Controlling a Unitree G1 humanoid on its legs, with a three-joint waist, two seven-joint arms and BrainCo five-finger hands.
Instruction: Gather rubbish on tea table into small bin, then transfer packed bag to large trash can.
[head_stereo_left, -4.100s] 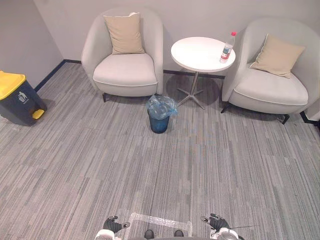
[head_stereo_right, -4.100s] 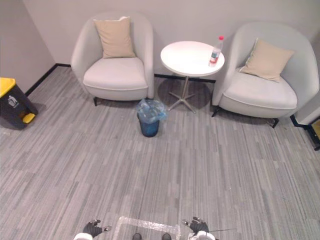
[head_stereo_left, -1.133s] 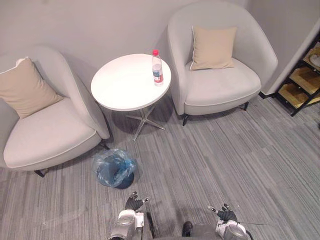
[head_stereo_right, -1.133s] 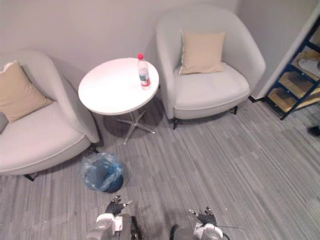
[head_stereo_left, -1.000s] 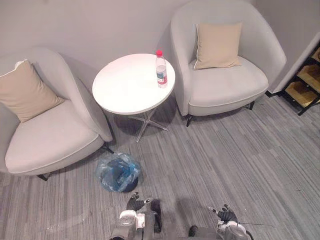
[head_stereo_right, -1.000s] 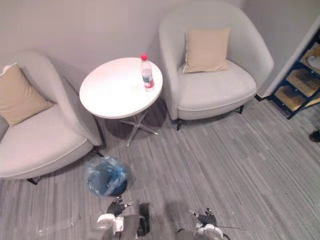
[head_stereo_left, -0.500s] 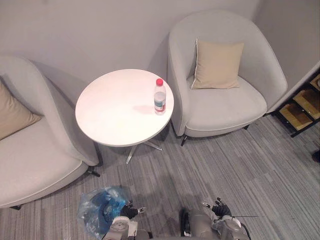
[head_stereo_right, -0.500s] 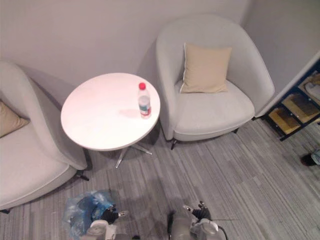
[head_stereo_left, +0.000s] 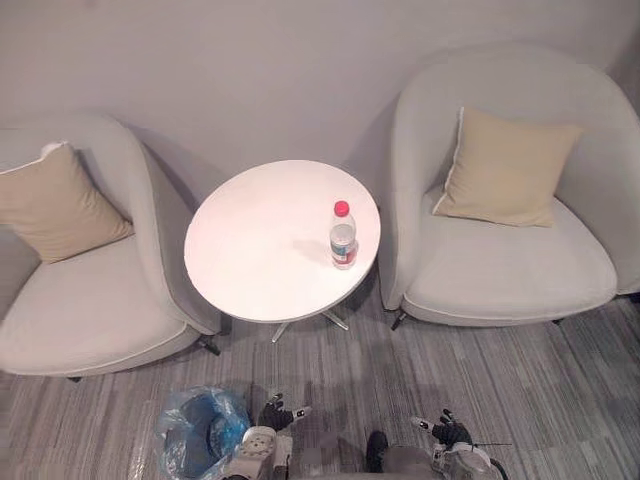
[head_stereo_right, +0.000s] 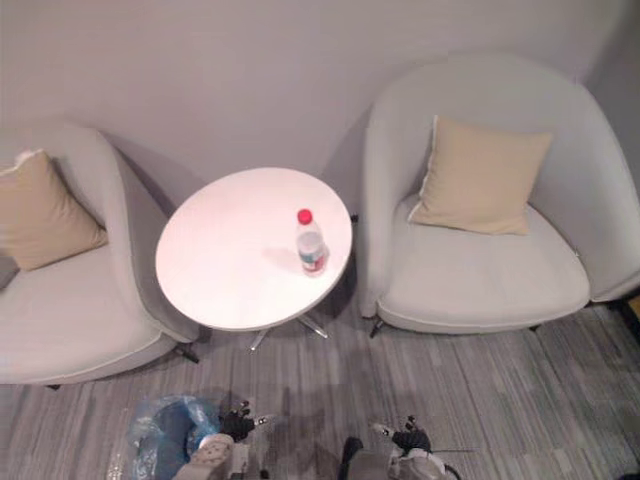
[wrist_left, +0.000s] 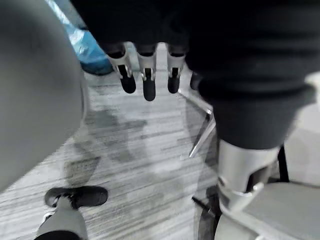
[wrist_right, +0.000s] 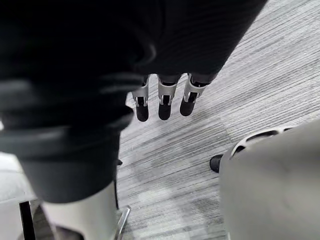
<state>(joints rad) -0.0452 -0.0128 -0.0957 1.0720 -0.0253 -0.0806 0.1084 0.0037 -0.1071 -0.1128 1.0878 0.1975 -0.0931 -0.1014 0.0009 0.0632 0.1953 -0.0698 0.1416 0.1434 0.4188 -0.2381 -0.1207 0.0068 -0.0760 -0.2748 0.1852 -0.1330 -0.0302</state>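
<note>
Bottle (head_stereo_left: 343, 236) is standing upright on round table (head_stereo_left: 250, 260); probably light, thin-walled, slippery, so I am favouring a mid-body grip. Left hand (head_stereo_left: 277, 412) and right hand (head_stereo_left: 447, 432) are hanging low, fingers relaxed and empty.

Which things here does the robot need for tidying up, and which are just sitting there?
For the job: bottle on the round table; small bin with its blue bag; left hand and right hand, both open.
Just sitting there: left armchair, right armchair, left cushion, right cushion.

Bottle (head_stereo_left: 343, 237) upright on round table (head_stereo_left: 250, 262); blue-bagged bin (head_stereo_left: 198, 441) on carpet nr left armchair (head_stereo_left: 85, 312).
</note>
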